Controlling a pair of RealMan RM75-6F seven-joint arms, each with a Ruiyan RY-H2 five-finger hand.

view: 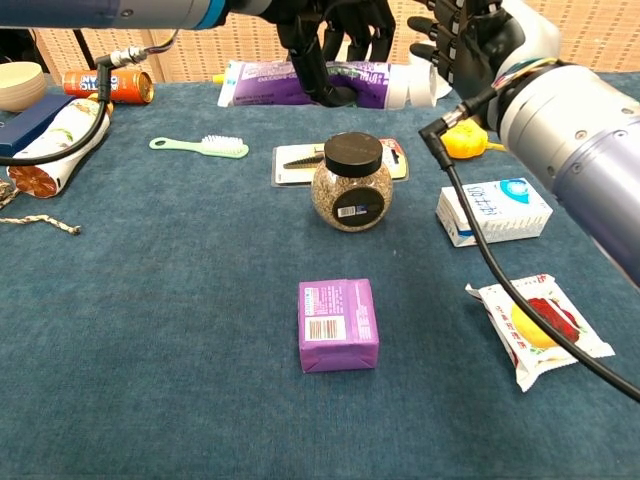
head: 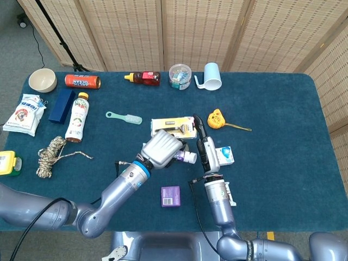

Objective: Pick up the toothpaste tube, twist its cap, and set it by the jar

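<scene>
My left hand (view: 335,30) grips a purple toothpaste tube (view: 300,84) and holds it level in the air above the middle of the table. Its white cap (view: 415,88) points toward my right hand (view: 465,40). That hand's fingers are spread right beside the cap, and I cannot tell whether they touch it. Below the tube, a glass jar (view: 350,185) with a black lid stands on the blue cloth. In the head view the left hand (head: 162,148) covers most of the tube. Only the cap (head: 189,157) and a short purple end show, next to the right hand (head: 208,154).
A purple box (view: 338,322) lies in front of the jar. A snack packet (view: 540,330) and a white-blue carton (view: 493,210) lie to the right. A razor pack (view: 300,158), green brush (view: 205,146) and yellow tape measure (view: 462,142) sit behind.
</scene>
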